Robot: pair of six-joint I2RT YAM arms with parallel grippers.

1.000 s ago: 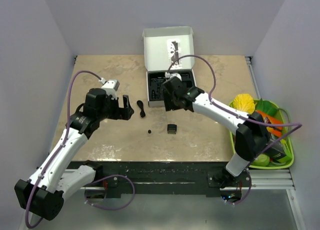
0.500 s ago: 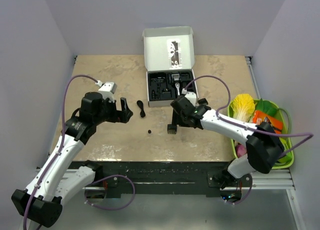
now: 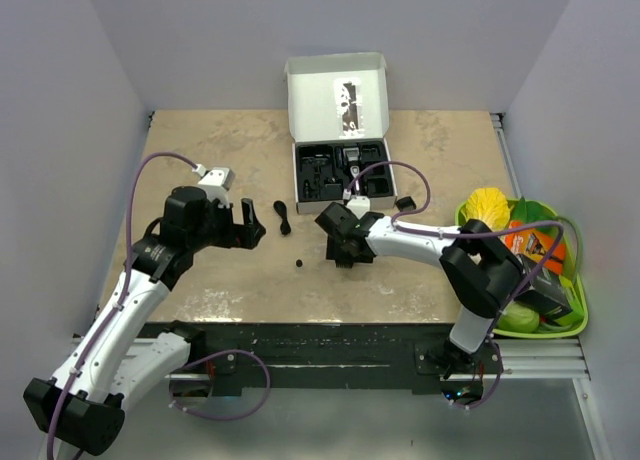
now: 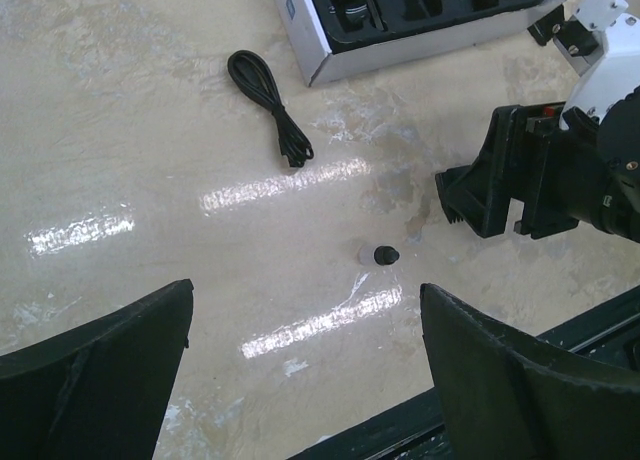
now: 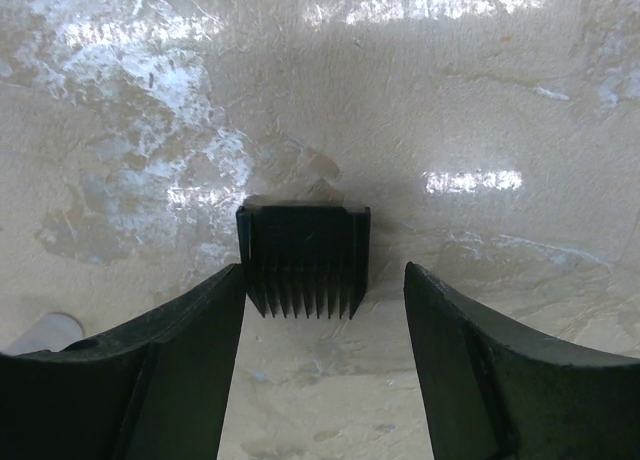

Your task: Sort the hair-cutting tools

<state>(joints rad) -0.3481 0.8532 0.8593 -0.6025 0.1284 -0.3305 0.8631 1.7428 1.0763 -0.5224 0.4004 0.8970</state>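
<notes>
A black square comb guard [image 5: 303, 258] lies on the table with its teeth towards my right wrist camera. My right gripper [image 3: 341, 250] is open and low over it, one finger on each side [image 5: 322, 325]; the left finger [image 5: 170, 360] is next to the guard's edge. A thin black cord [image 3: 283, 217] and a tiny round bit [image 3: 299, 265] lie to the left, both also in the left wrist view [image 4: 268, 92] [image 4: 384, 254]. A small black block [image 3: 404, 202] lies right of the box. The clipper [image 3: 355, 164] rests in the box. My left gripper [image 3: 250, 225] is open and empty.
The white box [image 3: 303, 206] stands open at the back centre with its lid [image 3: 337, 92] upright. A green tray [image 3: 574, 320] of toy vegetables sits at the right edge. The right arm and its cable span the table's right half.
My right gripper has moved from the box towards the table's front edge, down to the comb guard, and now straddles it. My left arm has barely shifted.
</notes>
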